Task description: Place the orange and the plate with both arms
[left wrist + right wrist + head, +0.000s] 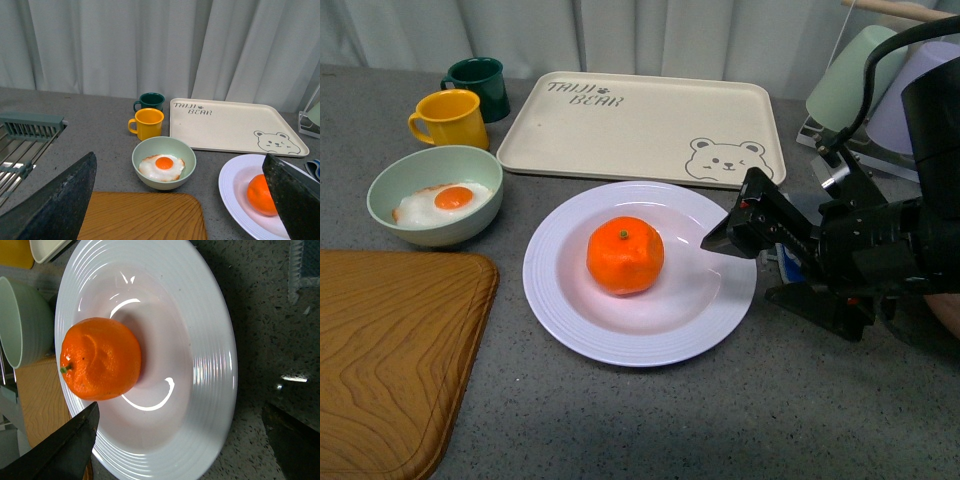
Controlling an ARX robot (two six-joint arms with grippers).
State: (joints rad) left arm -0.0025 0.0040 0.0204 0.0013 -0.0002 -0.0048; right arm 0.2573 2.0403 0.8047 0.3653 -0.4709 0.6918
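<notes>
The orange [625, 256] rests centred on the plate [620, 346]; right pincer [180, 412] released at its rim, left pincer [179, 157] released.

Grey speckled countertop [800, 420] recorded, white plate [546, 290] set at centre, cream tray [640, 130] at 12 o'clock of it, pale green bowl [432, 234] at 9, yellow mug [450, 118] and dark green mug [480, 85] at 10, wooden board [390, 350] at 8.
</notes>
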